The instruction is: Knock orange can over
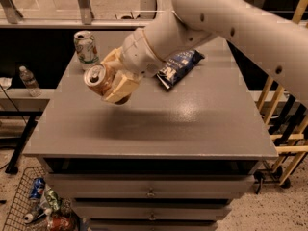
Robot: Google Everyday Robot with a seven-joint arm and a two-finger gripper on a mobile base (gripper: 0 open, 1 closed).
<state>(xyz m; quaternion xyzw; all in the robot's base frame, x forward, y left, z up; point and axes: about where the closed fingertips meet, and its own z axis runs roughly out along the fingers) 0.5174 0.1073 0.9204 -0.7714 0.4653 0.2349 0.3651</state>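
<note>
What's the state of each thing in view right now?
orange can: tipped far off upright, top facing the camera, clamped in the gripper.
gripper: over the left part of the table, shut on the orange can.
white and green can: upright at the table's back left corner, apart from the gripper.
blue bag: lying flat on the table.
water bottle: upright, off the table to the left.
drawers: shut.
</note>
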